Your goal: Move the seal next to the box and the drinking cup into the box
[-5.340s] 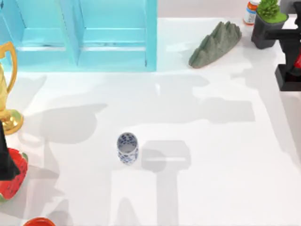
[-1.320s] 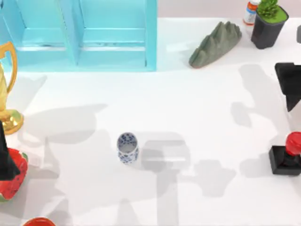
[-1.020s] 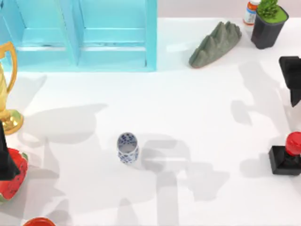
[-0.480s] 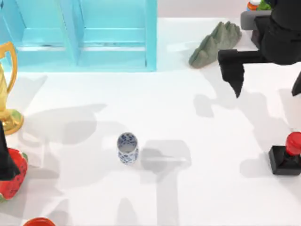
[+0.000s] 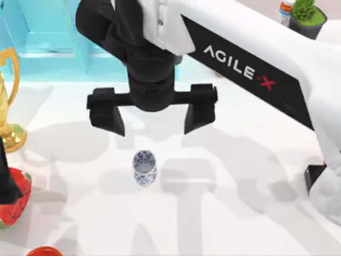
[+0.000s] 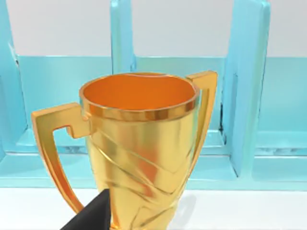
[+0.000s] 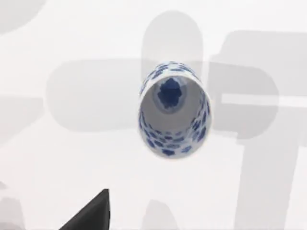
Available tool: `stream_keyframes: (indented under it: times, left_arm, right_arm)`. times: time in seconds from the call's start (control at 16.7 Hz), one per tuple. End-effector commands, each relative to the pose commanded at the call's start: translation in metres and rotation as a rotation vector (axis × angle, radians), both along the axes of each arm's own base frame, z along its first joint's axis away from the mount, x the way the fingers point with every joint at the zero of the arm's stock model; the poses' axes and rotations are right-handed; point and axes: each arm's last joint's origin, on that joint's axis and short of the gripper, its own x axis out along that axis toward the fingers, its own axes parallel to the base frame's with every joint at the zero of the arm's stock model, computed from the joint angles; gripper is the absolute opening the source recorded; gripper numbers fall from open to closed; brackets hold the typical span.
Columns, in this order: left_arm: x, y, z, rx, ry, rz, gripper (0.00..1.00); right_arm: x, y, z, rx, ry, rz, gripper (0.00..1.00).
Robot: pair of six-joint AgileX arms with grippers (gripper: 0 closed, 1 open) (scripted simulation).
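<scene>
The drinking cup (image 5: 144, 167), white with a blue pattern, stands upright on the white table, left of centre. My right gripper (image 5: 153, 118) hangs open just behind and above it, the two black fingers spread wider than the cup. From the right wrist view I look down into the cup (image 7: 172, 110). The turquoise box (image 5: 48, 48) sits at the back left, partly covered by my right arm. At the right edge a black corner of the seal (image 5: 314, 176) shows under the arm; its knob is hidden. My left gripper (image 5: 5, 184) is parked at the left edge.
A gold trophy (image 5: 8, 101) stands at the left edge, and the left wrist view has the trophy (image 6: 139, 143) in front of the box (image 6: 249, 96). A red watermelon-like piece (image 5: 18, 205) lies at the front left. A black plant pot (image 5: 308, 16) and a small bottle (image 5: 285, 8) stand at the back right.
My right arm has swung from the back right across the table to the centre, and its open gripper now hangs over the cup. The cup has not moved, but the seal has come forward along the right edge.
</scene>
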Motion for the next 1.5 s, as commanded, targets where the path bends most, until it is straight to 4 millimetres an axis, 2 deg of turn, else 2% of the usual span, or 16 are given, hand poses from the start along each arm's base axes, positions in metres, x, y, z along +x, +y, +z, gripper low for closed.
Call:
stream_keyframes:
  times: [0.18, 0.3, 0.78, 1.2, 1.32, 1.5]
  left_arm:
    - [0.0, 0.0, 0.0, 0.0, 0.0, 0.0, 1.0]
    - [0.0, 0.0, 0.0, 0.0, 0.0, 0.0, 1.0]
    - [0.0, 0.0, 0.0, 0.0, 0.0, 0.0, 1.0]
    - [0.0, 0.0, 0.0, 0.0, 0.0, 0.0, 1.0]
    - [0.0, 0.0, 0.0, 0.0, 0.0, 0.0, 1.0]
    - [0.0, 0.0, 0.0, 0.0, 0.0, 0.0, 1.0]
  right_arm:
    - [-0.005, 0.031, -0.025, 0.005, -0.004, -0.027, 1.0]
    - [-0.005, 0.038, -0.034, 0.005, -0.004, -0.043, 1.0]
    - [-0.002, 0.039, -0.042, 0.009, -0.006, -0.044, 1.0]
    - [0.003, 0.04, -0.106, 0.003, -0.002, -0.044, 1.0]
    - [0.003, 0.039, -0.114, 0.005, -0.004, -0.044, 1.0]
    - [0.003, 0.039, -0.115, 0.005, -0.004, -0.044, 1.0]
